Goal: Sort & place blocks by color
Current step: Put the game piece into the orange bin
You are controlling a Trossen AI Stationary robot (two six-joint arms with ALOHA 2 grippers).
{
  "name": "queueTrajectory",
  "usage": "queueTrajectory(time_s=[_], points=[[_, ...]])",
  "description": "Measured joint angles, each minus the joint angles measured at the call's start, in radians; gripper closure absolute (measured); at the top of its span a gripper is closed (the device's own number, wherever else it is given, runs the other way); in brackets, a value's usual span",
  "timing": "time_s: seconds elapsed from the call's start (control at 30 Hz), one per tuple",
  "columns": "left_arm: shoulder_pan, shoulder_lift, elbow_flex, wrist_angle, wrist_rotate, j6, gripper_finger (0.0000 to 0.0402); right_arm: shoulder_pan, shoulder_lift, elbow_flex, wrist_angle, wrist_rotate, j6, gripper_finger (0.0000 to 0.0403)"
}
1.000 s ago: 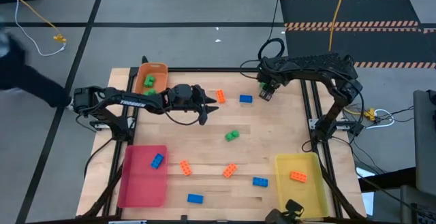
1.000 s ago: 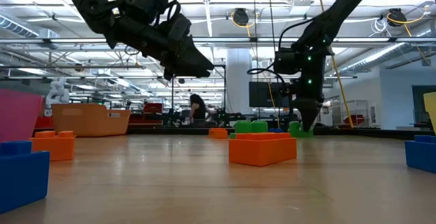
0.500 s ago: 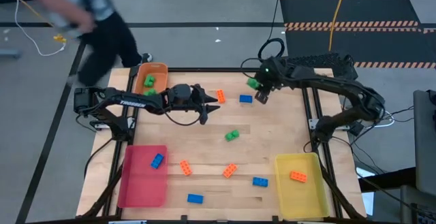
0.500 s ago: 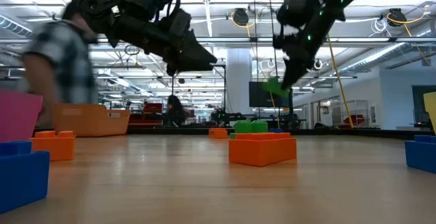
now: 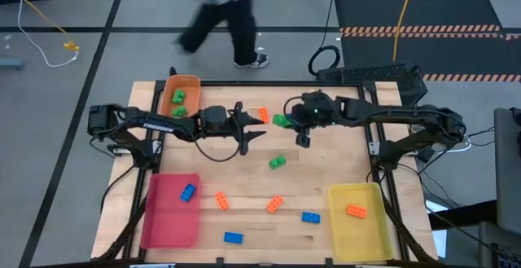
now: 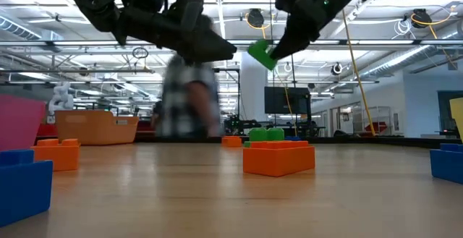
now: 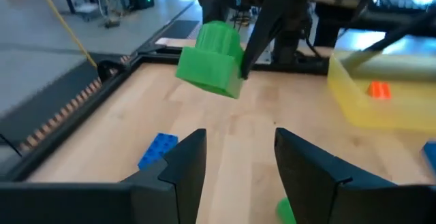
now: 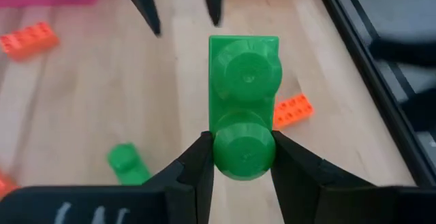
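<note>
My right gripper (image 5: 286, 122) is shut on a green two-stud block (image 8: 244, 108), high above the middle of the table's far half (image 6: 261, 54). My left gripper (image 5: 252, 123) hovers open just to the left of it, its fingers pointing at the block (image 7: 211, 59). Loose blocks lie flat on the wood: a green one (image 5: 278, 162), three orange ones (image 5: 263, 115) (image 5: 221, 200) (image 5: 274, 204) and blue ones (image 5: 310, 217) (image 5: 233, 237) (image 7: 158, 149). Green blocks (image 5: 178, 98) lie in the orange tray (image 5: 165, 97), a blue one (image 5: 188, 191) in the pink tray, an orange one (image 5: 356, 211) in the yellow tray. My right gripper pinches the green block between its two fingers at one end, on the sides by the nearer stud (image 8: 244, 152). The fingers (image 8: 197, 163) slant down from the table's right. The block is lifted clear, tilted, and sticks out past the fingertips toward my left gripper.
The pink tray (image 5: 167, 219) sits at the near left corner, the yellow tray (image 5: 362, 235) at the near right, the orange tray at the far left. A person (image 5: 220, 11) walks on the floor beyond the far edge. Orange and blue blocks lie between the two near trays.
My right gripper has risen from the far right of the table with the green block and swung left toward my left gripper; the block is lifted clear and now tilted. A person has walked along the far side from left to right.
</note>
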Motion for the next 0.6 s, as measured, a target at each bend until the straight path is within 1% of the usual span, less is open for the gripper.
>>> queueTrajectory(time_s=[0.13,0.2,0.33,0.5,0.6], points=[[-0.021,0.000,0.000,-0.002,-0.086,0.027,0.0195,0.036,0.001,0.000,0.023,0.000,0.000,0.0294],[-0.023,0.000,0.000,0.000,-0.106,0.019,0.0174,0.048,0.008,0.000,0.041,0.000,-0.003,0.0294],[-0.023,0.000,0.000,0.004,-0.107,-0.019,0.0129,0.051,0.030,0.000,0.074,-0.011,-0.011,0.0294],[-0.023,0.000,0.000,0.003,-0.072,-0.065,0.0075,0.049,0.070,0.000,0.149,-0.032,-0.031,0.0294],[-0.024,0.000,0.000,0.003,-0.070,-0.088,0.0051,0.049,0.093,0.000,0.190,-0.075,-0.033,0.0294]])
